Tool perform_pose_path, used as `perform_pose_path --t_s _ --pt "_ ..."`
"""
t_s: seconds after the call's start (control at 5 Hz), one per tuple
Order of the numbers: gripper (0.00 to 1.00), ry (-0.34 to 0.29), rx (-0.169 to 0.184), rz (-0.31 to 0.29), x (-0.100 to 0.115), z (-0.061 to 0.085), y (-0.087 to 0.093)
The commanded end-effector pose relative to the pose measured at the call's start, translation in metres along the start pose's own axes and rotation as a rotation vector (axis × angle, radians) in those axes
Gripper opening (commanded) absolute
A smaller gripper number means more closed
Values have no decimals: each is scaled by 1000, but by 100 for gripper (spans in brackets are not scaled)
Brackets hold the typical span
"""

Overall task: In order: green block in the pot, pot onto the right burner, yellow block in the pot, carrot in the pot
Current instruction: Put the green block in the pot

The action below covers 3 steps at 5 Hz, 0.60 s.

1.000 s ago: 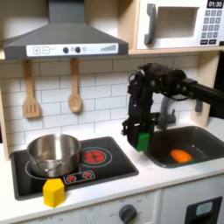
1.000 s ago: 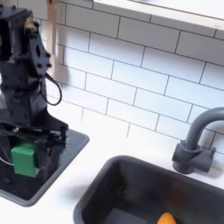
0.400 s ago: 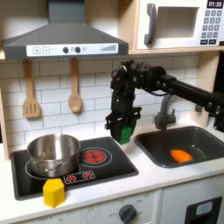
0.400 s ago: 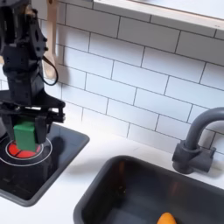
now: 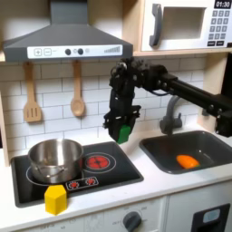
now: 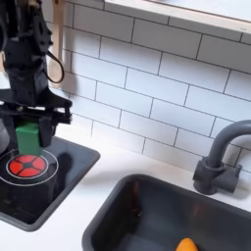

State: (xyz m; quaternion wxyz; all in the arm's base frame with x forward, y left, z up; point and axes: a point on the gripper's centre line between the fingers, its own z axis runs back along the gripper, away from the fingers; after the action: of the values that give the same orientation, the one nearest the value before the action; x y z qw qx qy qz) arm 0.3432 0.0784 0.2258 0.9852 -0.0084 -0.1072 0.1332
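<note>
first exterior view: hand clamped on small dark green cube, mid-air over red burner ring; shiny round silver pot to first exterior view's left. second exterior view: cube above burner. risk: early release, cube misses pot.

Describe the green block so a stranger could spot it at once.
Start at the black stovetop left of the sink in the first exterior view. Above its red burner hangs the black arm's claw, and the green block is pinched in it, off the surface. It is a dark green cube, unlike the yellow block at the stove's front edge.
</note>
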Motion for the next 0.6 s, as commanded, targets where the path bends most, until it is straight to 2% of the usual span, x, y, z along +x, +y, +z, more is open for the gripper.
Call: perform_pose_path --t_s 0.0,0.4 --pt "0 -22 15 46 3 12 9" --pt "0 -24 40 95 6 11 22"
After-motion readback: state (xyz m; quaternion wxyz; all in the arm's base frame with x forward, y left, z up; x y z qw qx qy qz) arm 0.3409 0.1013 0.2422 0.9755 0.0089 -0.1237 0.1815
